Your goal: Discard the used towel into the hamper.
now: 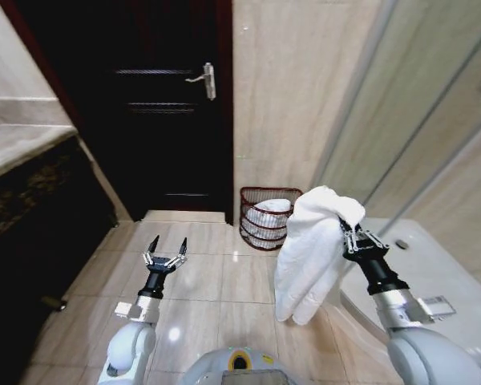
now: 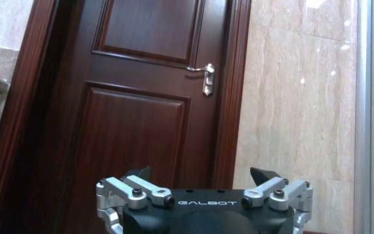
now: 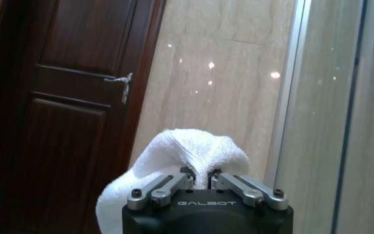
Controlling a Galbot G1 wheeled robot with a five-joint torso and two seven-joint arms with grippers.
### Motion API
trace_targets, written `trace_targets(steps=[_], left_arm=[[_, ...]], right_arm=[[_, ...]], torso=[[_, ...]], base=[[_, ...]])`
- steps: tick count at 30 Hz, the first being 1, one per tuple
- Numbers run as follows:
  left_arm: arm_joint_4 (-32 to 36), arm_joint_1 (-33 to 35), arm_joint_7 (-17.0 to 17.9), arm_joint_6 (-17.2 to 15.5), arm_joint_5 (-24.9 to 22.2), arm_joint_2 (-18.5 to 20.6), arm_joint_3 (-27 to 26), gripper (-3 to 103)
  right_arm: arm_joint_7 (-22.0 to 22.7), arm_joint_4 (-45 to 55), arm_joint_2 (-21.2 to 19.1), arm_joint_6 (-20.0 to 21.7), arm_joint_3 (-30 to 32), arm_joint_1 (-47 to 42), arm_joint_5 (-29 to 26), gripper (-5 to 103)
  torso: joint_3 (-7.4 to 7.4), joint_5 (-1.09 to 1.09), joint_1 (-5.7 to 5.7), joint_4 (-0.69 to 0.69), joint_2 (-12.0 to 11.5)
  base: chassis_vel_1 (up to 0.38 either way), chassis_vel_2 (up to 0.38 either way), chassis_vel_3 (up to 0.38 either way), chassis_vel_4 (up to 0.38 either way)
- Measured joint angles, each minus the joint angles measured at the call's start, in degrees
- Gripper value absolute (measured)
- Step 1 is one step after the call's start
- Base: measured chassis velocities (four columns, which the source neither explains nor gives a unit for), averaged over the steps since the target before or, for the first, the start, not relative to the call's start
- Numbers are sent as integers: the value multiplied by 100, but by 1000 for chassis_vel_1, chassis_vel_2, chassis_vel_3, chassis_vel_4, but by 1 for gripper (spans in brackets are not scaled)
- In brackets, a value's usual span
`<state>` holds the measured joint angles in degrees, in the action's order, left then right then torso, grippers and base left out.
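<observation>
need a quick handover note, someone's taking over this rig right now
Right pincer: shut on the towel, held up in the air, the cloth hanging free above the floor.
Left pincer: open, empty, held up well above the floor tiles, facing the door.
Hamper: on the floor against the wall beside the door, ahead of the towel; white cloth already lies inside.
Done: towel picked up.
Left: carry it over the hamper and release.

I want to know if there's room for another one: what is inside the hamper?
White cloth, seemingly towels, lies inside the hamper, showing through its ribs and open top. Its bottom is covered by that cloth. The right gripper holds the white towel nearer the robot.
</observation>
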<state>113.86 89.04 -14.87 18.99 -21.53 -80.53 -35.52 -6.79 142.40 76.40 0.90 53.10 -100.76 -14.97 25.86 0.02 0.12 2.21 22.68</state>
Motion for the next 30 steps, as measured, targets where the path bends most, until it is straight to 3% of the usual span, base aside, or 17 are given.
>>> trace_targets(steps=[30], left_arm=[[-43,-47,-6,14,20,-20,4,100]], right_arm=[[-96,-46,-16,-46,-51,66,-62,10]], torso=[[0,-1,0,-1,0]], base=[[-51,62,60,-57]])
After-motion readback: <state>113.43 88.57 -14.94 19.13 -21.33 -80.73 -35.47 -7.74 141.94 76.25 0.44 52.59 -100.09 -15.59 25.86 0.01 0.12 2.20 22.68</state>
